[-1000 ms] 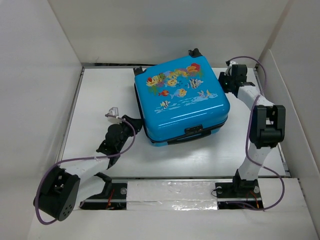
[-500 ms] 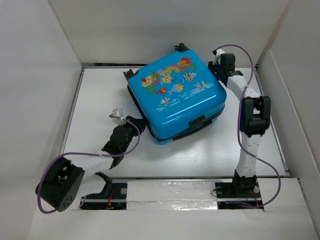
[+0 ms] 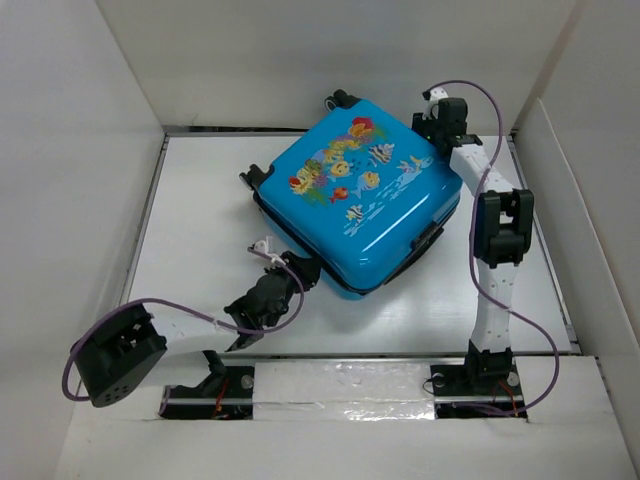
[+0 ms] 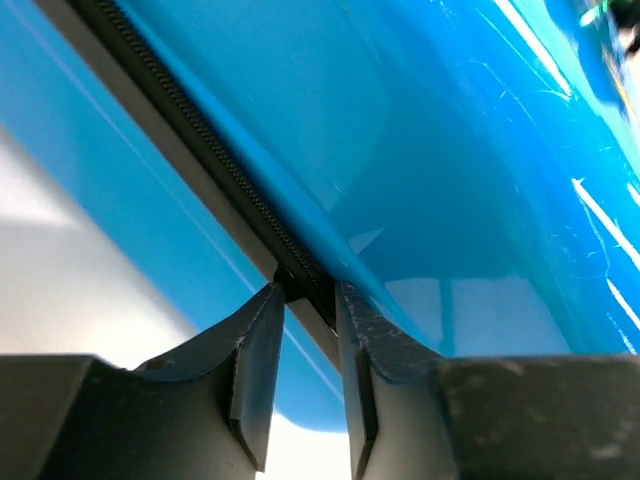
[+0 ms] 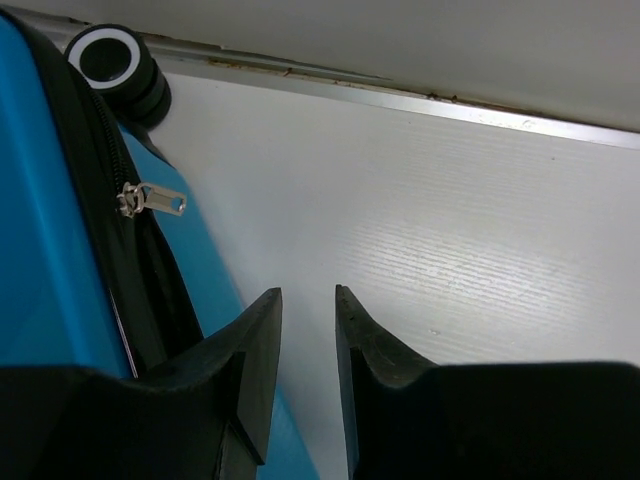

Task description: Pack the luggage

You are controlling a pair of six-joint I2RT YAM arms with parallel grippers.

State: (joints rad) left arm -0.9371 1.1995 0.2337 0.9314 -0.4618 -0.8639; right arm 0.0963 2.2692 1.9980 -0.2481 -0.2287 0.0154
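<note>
Toward the near edge of the white counter (image 3: pixel 200 220), the left claw (image 3: pixel 300 272) sits at the nearest corner of the small bright blue hard-shell luggage (image 3: pixel 365 205) with its cartoon fish print. In the wrist view its fingers (image 4: pixel 255 350) stand a narrow gap apart, tips astride the dark zipper seam (image 4: pixel 200 150) with something dark between them. Whether it grips that piece cannot be told.

The luggage lies flat and turned corner-on, right of the counter's middle and reaching toward the far edge, lid down on its base.

At the far right corner the right claw (image 3: pixel 430 125) hangs just beside the shell, its jaws slightly apart with only bare counter between them. A small silver zipper pull (image 5: pixel 150 200) lies to one side of it, untouched, below a black wheel (image 5: pixel 115 65).

The case looks closed, so filling seems done. What is probably left is running the zipper round, and how much of it is already zipped cannot be told.
</note>
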